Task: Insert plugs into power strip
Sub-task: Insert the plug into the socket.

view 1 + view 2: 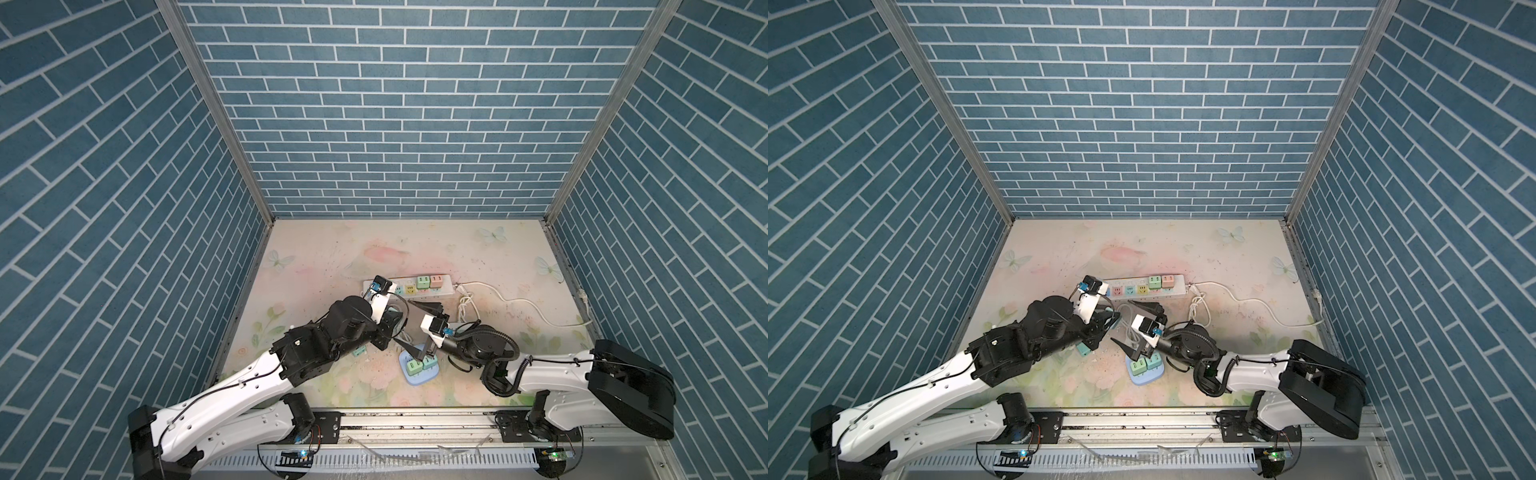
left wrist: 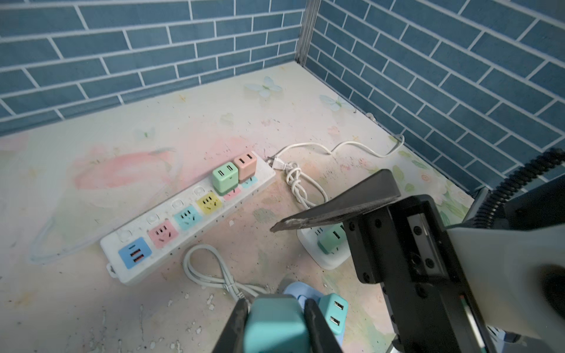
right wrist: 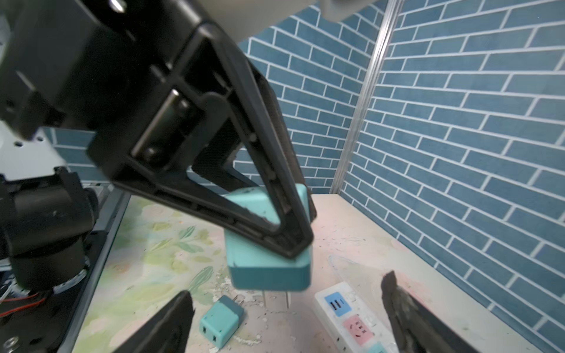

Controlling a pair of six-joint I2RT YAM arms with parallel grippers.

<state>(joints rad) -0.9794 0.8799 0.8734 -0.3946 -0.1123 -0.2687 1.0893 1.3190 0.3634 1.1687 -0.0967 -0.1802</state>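
My left gripper (image 2: 276, 307) is shut on a teal plug (image 2: 275, 328), squeezed between both fingers. In the right wrist view that plug (image 3: 269, 266) hangs with its two prongs pointing down at the table. My right gripper (image 3: 286, 288) stands wide open around it, its fingertips (image 3: 183, 301) clear of the plug on either side. The white power strip (image 2: 189, 215) lies beyond, also in both top views (image 1: 409, 293) (image 1: 1142, 293). A green plug (image 2: 225, 177) and a pinkish plug (image 2: 246, 165) sit in its far end. Another teal plug (image 3: 221, 321) lies loose on the table.
A small blue base (image 1: 415, 380) near the front carries green plugs (image 1: 419, 365). A white base (image 2: 328, 262) holds another green plug. A grey cord loop (image 2: 208, 269) and a knotted white cord (image 2: 301, 186) lie beside the strip. Brick walls close three sides.
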